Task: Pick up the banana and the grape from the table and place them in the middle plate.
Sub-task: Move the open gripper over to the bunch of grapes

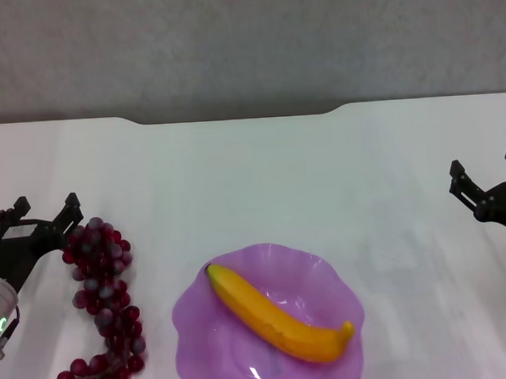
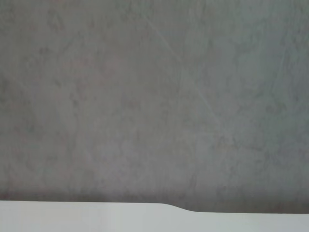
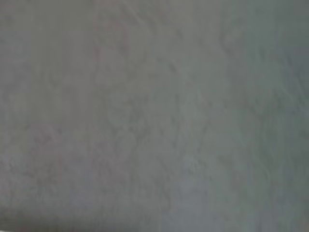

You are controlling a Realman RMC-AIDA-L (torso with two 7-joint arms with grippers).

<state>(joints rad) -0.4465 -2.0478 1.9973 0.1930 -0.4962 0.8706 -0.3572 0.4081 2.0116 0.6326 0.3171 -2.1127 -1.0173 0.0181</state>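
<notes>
— Banana (image 1: 281,314) already across the purple plate (image 1: 325,271) at the near edge of the counter (image 1: 252,172); half done, probably.

— Grapes (image 1: 102,308) left by the near-left corner. Left gripper (image 1: 44,211) beside them, fingers spread, empty, likely for pickup. Right gripper (image 1: 485,170) by the right edge, open, empty.

You have bare desk (image 1: 261,172) between the far notch and the plate (image 1: 330,275). The banana (image 1: 276,311) fills the plate's middle. The grapes (image 1: 102,308) crowd the left gripper (image 1: 34,220); the right side lies free.
</notes>
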